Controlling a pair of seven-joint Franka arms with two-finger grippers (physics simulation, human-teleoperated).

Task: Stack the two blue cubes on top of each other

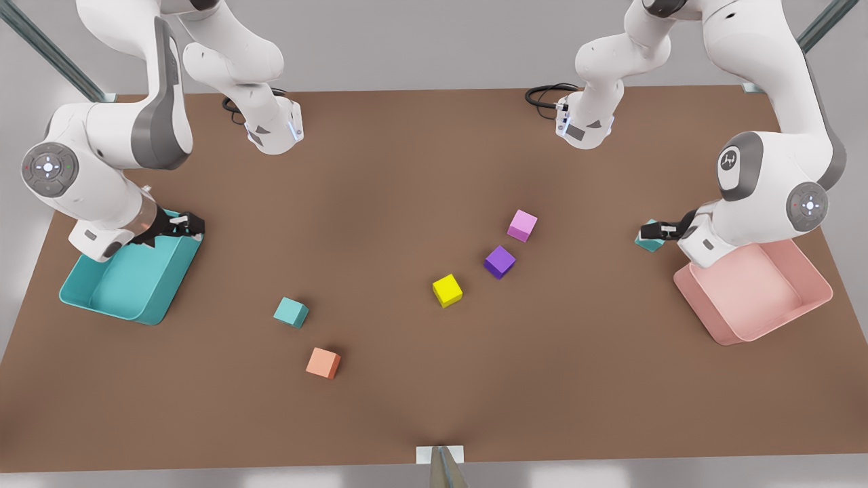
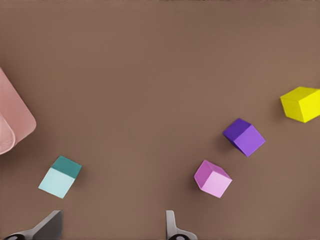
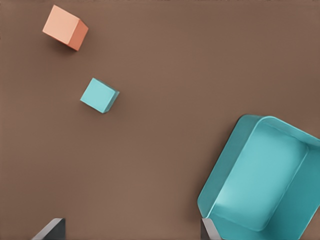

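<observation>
Teal cubes [image 1: 291, 312] [image 2: 60, 176], matte, plain-faced

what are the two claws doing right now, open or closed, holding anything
Left claw: open, empty, above the blue cube near the pink bin.
Right claw: open, empty, over the teal bin.

Two glossy white arms with grey joint caps, black hands, grey fingers [image 2: 172, 227] and black base cables.

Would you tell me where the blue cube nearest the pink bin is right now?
The blue cube sits on the table at the front view's right, just off the pink bin, under the left gripper.
</observation>
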